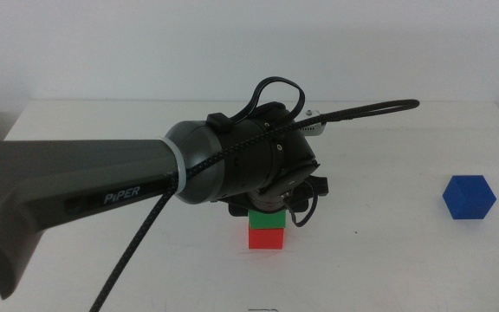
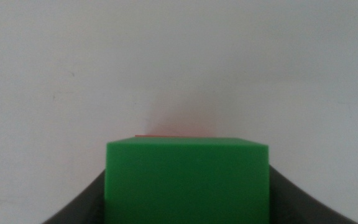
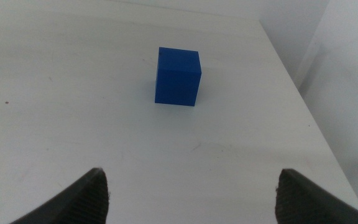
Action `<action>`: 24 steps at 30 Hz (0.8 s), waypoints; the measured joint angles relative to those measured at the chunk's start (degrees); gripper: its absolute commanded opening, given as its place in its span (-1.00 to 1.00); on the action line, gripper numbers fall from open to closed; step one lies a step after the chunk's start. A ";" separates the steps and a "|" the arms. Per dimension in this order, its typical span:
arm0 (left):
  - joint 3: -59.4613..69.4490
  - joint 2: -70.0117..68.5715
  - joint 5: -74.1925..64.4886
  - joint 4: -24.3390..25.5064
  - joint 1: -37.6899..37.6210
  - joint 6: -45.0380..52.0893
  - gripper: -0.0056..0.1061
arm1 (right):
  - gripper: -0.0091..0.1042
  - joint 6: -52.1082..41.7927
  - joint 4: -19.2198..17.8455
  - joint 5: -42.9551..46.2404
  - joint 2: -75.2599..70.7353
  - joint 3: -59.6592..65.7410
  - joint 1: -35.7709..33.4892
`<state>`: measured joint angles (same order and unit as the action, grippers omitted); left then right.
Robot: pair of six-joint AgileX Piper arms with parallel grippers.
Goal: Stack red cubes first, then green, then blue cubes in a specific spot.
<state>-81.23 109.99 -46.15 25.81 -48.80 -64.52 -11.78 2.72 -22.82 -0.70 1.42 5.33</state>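
The green cube sits on top of the red cube at the table's front middle. My left gripper reaches down from the left and is shut on the green cube, with a dark jaw pressed against each side. Only a thin strip of the red cube shows past the green one in the left wrist view. The blue cube stands alone on the white tabletop at the far right. In the right wrist view my right gripper is open, and the blue cube lies ahead of it, apart from the jaws.
The left arm's thick grey body and its black cable cross the left half of the middle view and hide the table behind them. The white table ends at an edge close beyond the blue cube.
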 measured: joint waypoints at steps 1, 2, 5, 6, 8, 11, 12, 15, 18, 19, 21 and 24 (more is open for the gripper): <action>0.00 0.00 0.00 0.00 0.00 0.17 -0.25 | 0.82 0.00 0.00 0.00 0.00 0.00 0.00; 0.00 0.00 0.00 0.00 0.00 0.37 -0.21 | 0.82 0.00 0.00 0.00 0.00 0.00 0.00; 0.00 0.00 0.00 0.07 0.00 0.79 -0.06 | 0.82 0.00 0.00 0.00 0.00 0.00 0.00; 0.00 0.00 0.00 0.13 0.00 0.87 -0.01 | 0.82 0.00 0.00 0.00 0.00 0.00 0.00; 0.00 0.00 0.00 0.41 0.00 0.91 0.09 | 0.82 0.00 0.00 0.00 0.00 0.00 0.00; 0.00 0.00 0.00 0.53 0.00 1.16 0.21 | 0.82 0.00 0.00 0.00 0.00 0.00 0.00; 0.00 0.00 0.00 0.60 0.00 1.28 0.26 | 0.82 0.00 0.00 0.00 0.00 0.00 0.00; 0.00 0.00 0.00 0.65 0.00 1.65 0.40 | 0.82 0.00 0.00 0.00 0.00 0.00 0.00; 0.00 0.00 0.00 0.66 0.00 1.76 0.55 | 0.82 0.00 0.00 0.00 0.00 0.00 0.00; 0.00 0.00 0.00 0.66 0.00 1.75 0.60 | 0.82 0.00 0.00 0.00 0.00 0.00 0.00; 0.00 0.00 0.00 0.66 0.00 1.90 0.69 | 0.82 0.00 0.00 0.00 0.00 0.00 0.00; 0.00 -0.32 0.00 0.35 0.00 2.84 0.77 | 0.82 0.00 0.00 0.00 0.00 0.00 0.00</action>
<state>-81.23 109.67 -46.15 26.17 -48.80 -61.68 -11.78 2.72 -22.82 -0.70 1.42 5.33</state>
